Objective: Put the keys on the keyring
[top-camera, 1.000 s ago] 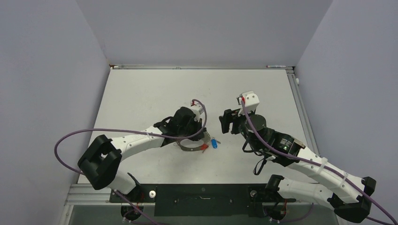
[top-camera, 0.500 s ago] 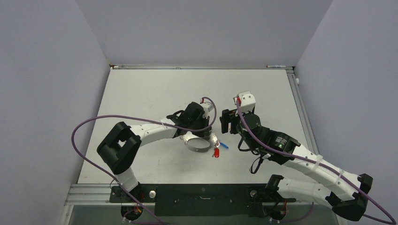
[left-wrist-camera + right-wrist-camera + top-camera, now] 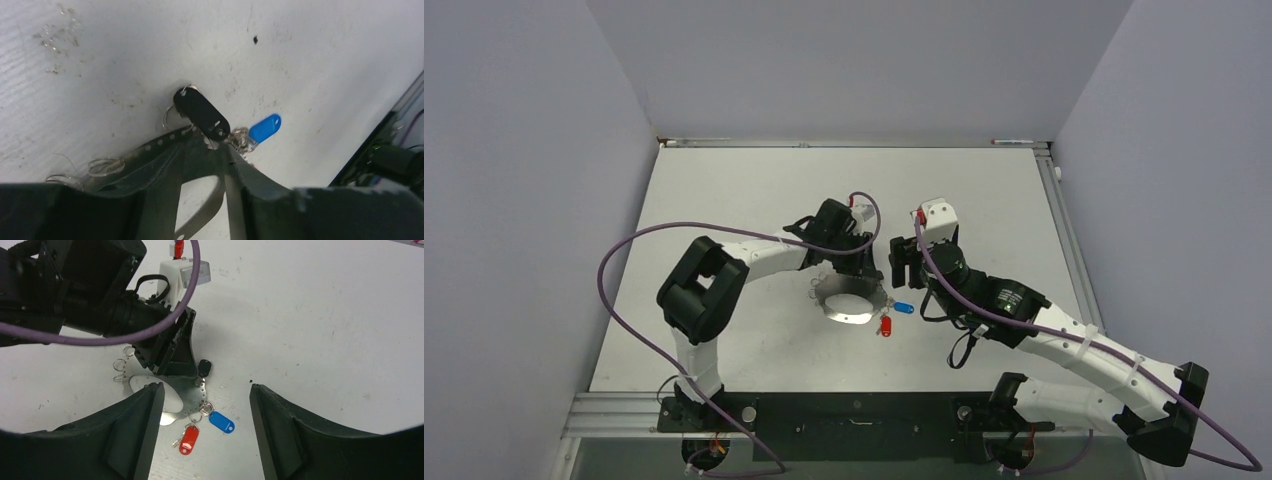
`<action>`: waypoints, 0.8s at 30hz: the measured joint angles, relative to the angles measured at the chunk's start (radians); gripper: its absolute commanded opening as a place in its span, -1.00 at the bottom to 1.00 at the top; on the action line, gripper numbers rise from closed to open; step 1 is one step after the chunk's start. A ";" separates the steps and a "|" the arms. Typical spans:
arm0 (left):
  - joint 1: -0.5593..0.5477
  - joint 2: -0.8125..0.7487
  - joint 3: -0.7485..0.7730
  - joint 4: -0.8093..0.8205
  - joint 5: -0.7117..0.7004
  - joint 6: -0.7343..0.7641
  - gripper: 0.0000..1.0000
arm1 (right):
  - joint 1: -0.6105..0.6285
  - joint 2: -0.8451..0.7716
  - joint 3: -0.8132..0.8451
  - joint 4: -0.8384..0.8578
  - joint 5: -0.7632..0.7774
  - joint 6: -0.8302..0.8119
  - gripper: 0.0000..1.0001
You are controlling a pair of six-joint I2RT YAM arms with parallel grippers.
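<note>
Two-arm unit, left arm (image 3: 759, 262) and right arm (image 3: 1074, 345): white link shells between bulky black joint housings, a purple cable (image 3: 196, 262) trailing along each, a white wrist camera mount (image 3: 940, 214) carrying what looks like a red connector, and matte black fingers (image 3: 131, 437).

A robotics lab test cell — a bare, scuffed white tabletop (image 3: 724, 190) boxed in on three sides by plain pale-grey panels (image 3: 524, 150), with white-and-black robot arms (image 3: 1074, 345) bolted to a black rail (image 3: 854, 412) — purple cables (image 3: 664, 227) looping loose.
</note>
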 measured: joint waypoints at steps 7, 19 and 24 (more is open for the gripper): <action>0.109 0.021 -0.040 0.198 0.159 -0.183 0.43 | 0.000 0.011 -0.002 -0.002 -0.002 0.010 0.28; 0.066 -0.360 -0.191 0.100 -0.180 -0.189 0.49 | -0.001 0.098 -0.079 0.061 -0.036 0.040 0.24; 0.001 -0.614 -0.246 -0.025 -0.387 -0.137 0.67 | -0.005 0.274 -0.086 0.120 -0.111 0.057 0.23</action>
